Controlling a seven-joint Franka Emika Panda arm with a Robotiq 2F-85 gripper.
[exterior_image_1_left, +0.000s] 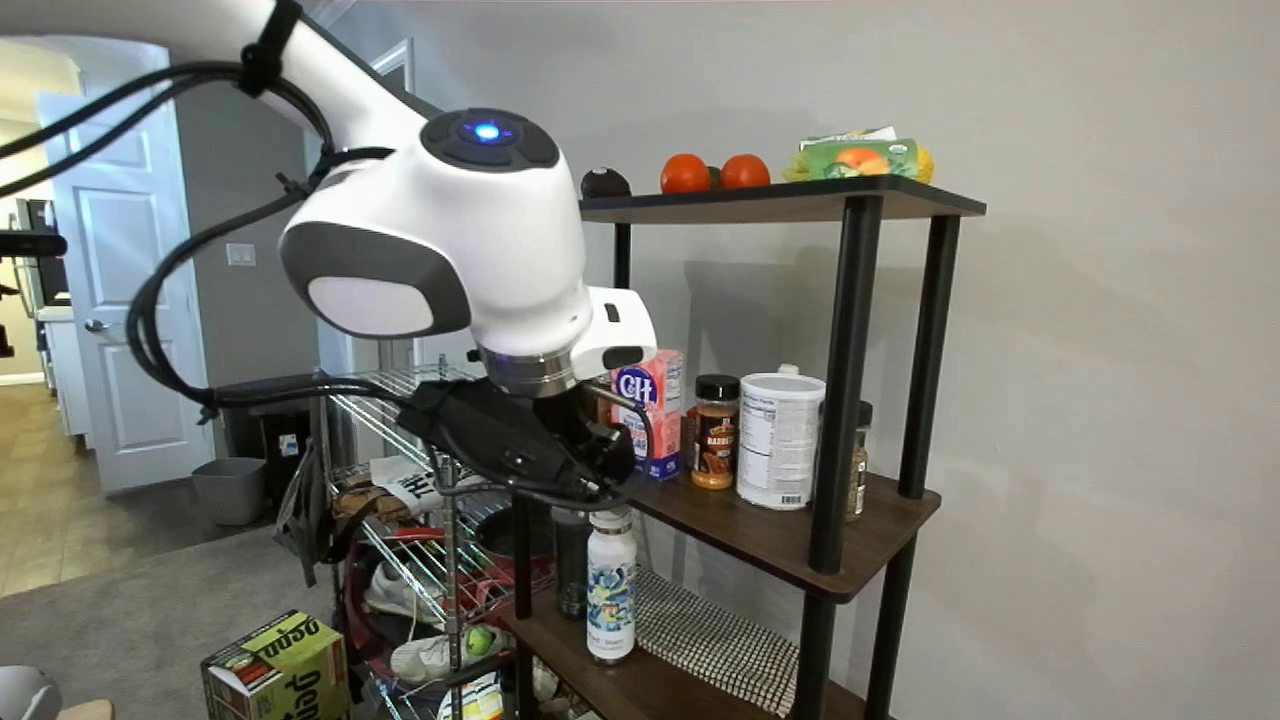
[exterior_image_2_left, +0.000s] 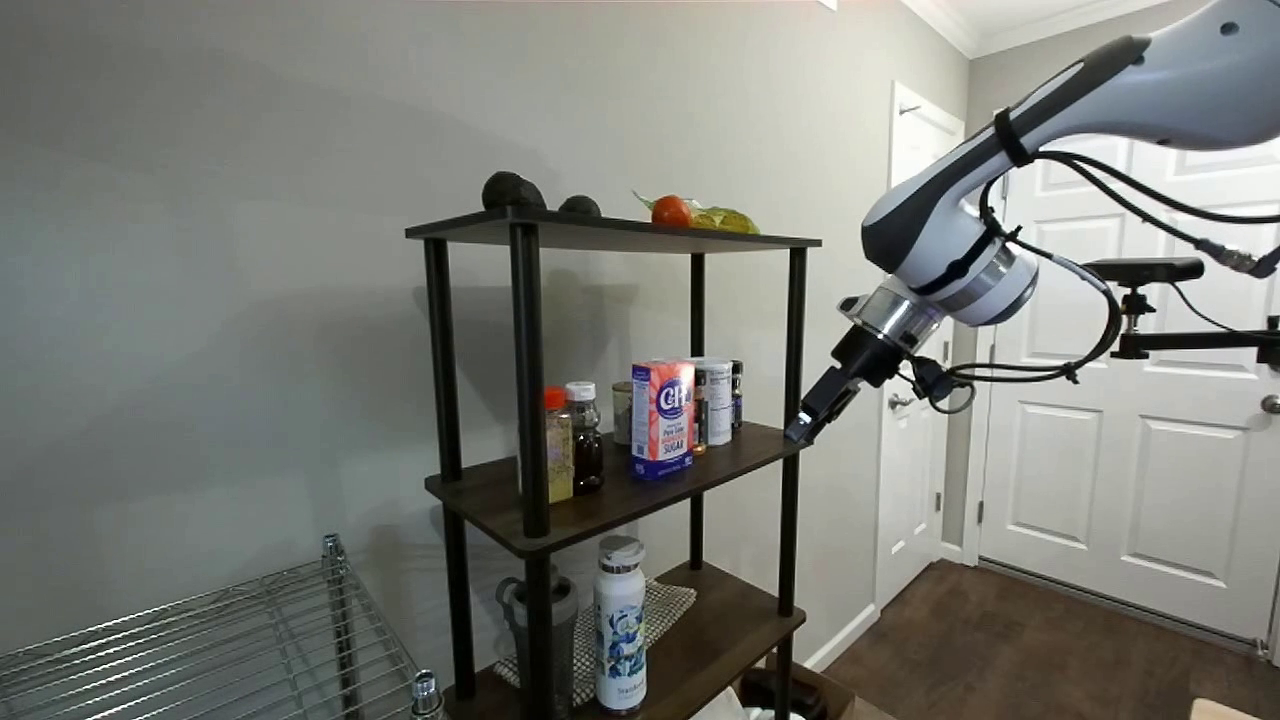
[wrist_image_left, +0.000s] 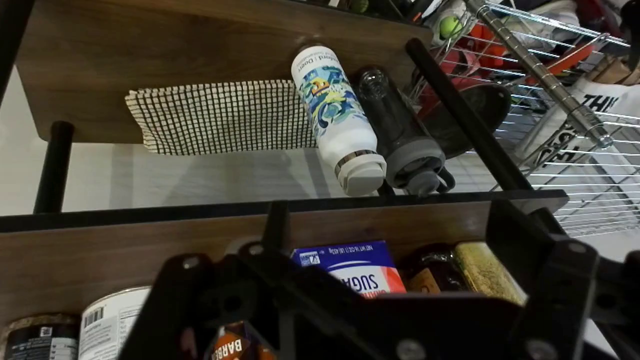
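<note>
Your hand, fingers apart, by the front edge of the middle shelf
Fingers: spread wide, tips angled down, contact with the shelf unclear from your views; on that shelf, near the hand: one sugar box, upright in both exterior views, seen between your fingers in the wrist view; to one side of it, one barbecue seasoning jar and one white canister; to the other, one dark bottle and one red-capped jar; lower shelf: one patterned white bottle, upright, just beside one grey bottle, a checked cloth lying alongside; top shelf: red tomatoes, a green packet
</note>
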